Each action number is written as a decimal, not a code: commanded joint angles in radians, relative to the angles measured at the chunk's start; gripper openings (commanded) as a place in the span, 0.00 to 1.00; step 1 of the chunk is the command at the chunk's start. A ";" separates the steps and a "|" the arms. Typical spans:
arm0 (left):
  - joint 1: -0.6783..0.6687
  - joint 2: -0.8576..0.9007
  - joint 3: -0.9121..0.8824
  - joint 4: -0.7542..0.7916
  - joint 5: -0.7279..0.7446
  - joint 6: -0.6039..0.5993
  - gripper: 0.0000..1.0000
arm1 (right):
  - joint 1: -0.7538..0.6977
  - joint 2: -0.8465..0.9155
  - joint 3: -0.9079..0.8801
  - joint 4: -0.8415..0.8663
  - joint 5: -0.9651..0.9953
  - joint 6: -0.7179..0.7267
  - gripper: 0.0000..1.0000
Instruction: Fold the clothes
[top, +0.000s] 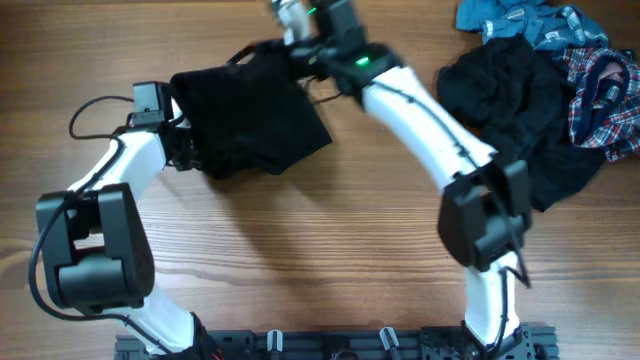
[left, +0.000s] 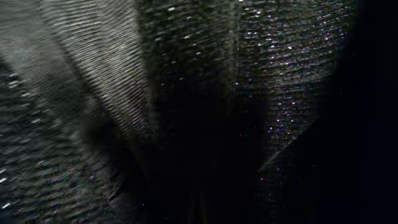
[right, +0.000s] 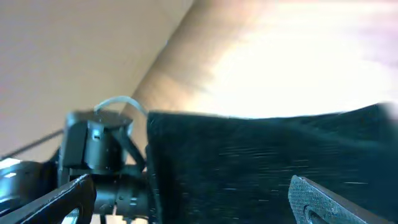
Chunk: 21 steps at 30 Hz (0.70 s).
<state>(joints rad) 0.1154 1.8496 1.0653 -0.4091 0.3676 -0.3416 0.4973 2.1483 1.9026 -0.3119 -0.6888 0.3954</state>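
A black textured garment (top: 250, 120) lies folded on the table at the back left. My left gripper (top: 183, 135) is at its left edge. In the left wrist view the ribbed black cloth (left: 112, 81) fills the frame, hides the fingers, and its folds run down into the jaws. My right gripper (top: 290, 45) hovers over the garment's far right corner. Its fingertips (right: 323, 199) stand wide apart, open, with the black garment (right: 261, 162) below them and nothing gripped. The other clothes sit in a heap at the back right: black (top: 510, 100), teal-blue (top: 520, 20) and plaid (top: 600, 90).
The left arm's wrist and cable (right: 99, 155) show in the right wrist view, close beside the garment's edge. The right arm's white link (top: 420, 120) stretches diagonally between the folded garment and the heap. Bare wooden table (top: 320, 230) lies in front.
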 joint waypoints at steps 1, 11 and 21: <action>0.062 -0.083 0.001 -0.027 -0.025 0.016 0.04 | -0.064 -0.051 0.029 -0.029 -0.090 -0.039 1.00; 0.144 -0.409 0.001 -0.076 -0.070 0.016 0.04 | -0.047 -0.044 0.018 -0.072 -0.063 -0.082 1.00; 0.052 -0.472 0.001 -0.061 -0.078 -0.003 0.04 | -0.030 0.011 0.013 -0.094 -0.052 -0.109 1.00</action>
<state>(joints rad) 0.2222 1.3510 1.0649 -0.4934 0.3004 -0.3424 0.4667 2.1273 1.9076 -0.3988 -0.7326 0.3153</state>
